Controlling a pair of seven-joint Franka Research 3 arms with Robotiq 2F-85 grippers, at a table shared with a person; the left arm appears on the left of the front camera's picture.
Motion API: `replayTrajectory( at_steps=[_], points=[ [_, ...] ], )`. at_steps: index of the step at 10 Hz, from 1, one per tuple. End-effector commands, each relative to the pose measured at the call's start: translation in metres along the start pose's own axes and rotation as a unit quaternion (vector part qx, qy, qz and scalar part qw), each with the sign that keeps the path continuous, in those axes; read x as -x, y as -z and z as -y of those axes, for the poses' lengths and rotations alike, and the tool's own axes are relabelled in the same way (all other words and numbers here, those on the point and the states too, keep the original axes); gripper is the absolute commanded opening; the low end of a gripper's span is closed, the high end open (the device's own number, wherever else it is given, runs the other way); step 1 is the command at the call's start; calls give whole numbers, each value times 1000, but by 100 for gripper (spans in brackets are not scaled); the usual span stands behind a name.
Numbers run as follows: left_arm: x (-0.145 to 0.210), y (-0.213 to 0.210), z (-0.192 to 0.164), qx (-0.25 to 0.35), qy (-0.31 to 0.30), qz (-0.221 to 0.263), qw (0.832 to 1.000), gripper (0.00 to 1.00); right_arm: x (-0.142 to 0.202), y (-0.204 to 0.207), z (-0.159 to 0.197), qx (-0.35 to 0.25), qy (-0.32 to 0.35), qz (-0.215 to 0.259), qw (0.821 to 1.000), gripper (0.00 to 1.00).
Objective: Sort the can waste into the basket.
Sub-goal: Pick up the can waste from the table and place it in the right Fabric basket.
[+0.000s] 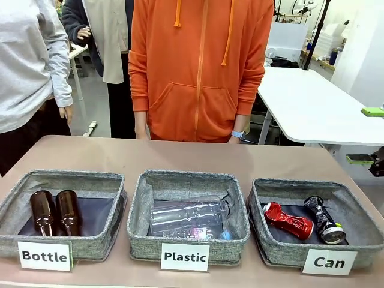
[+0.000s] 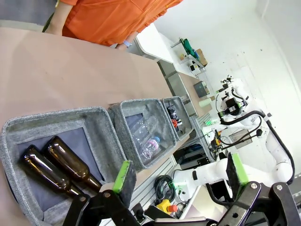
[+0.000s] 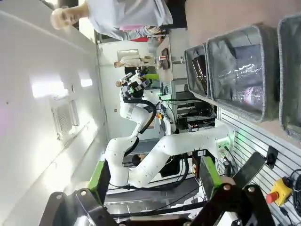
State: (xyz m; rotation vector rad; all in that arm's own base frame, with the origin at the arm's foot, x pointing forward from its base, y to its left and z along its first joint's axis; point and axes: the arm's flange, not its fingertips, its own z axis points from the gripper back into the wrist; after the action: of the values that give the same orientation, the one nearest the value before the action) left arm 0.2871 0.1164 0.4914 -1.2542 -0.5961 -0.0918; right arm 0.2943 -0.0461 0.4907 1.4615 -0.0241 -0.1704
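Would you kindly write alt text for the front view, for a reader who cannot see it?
Three grey fabric baskets line the near table edge: the "Can" basket at right holds a crushed red can and a dark printed can, the "Plastic" basket holds clear bottles, the "Bottle" basket two brown bottles. A person in an orange hoodie stands behind.

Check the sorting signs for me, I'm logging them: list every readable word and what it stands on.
"Bottle": white label on the left basket.
"Plastic": white label on the middle basket.
"Can": white label on the right basket.
Print on the dark can: too small to read.
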Motion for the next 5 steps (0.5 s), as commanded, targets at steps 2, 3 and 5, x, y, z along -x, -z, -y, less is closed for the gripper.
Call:
replayTrajectory(
  at_steps=[2,3,5],
  points=[
    [-1,0,4,8,-4,5,1000,100,-1,-6,-2,-1,-14,-4,1000,100],
    [-1,0,4,8,-4,5,1000,100,-1,-6,-2,-1,-14,-4,1000,100],
    [-1,0,4,8,-4,5,1000,100,-1,-6,-2,-1,-14,-4,1000,100]
  ],
)
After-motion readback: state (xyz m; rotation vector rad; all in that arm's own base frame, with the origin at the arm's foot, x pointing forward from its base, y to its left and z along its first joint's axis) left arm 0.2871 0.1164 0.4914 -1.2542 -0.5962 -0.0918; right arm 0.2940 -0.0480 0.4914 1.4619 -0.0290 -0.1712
